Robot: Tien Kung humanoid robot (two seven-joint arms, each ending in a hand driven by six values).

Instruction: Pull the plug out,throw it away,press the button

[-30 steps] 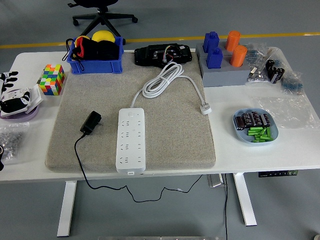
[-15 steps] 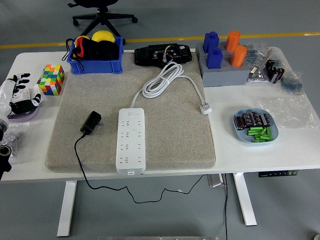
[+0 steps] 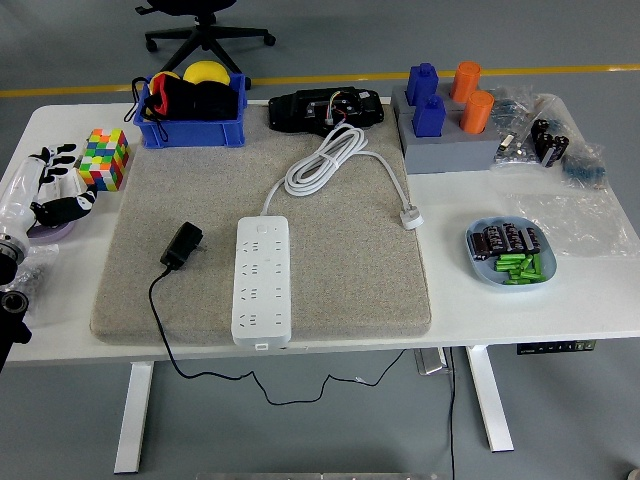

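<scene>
You see the white plastic power strip (image 3: 262, 281) lying flat on the grey felt mat (image 3: 340, 250), long axis running toward you. The black plug (image 3: 182, 244) lies unplugged just left of it. Your left hand (image 3: 50, 185) hovers at the table's left edge, fingers loosely spread, holding nothing.

— What stands by the left hand (image 3: 48, 185)?
— The colour cube (image 3: 105, 158), just right of it.
— And beyond?
— Bare mat (image 3: 340, 270) lies open rightward to the black plug (image 3: 182, 245).
</scene>
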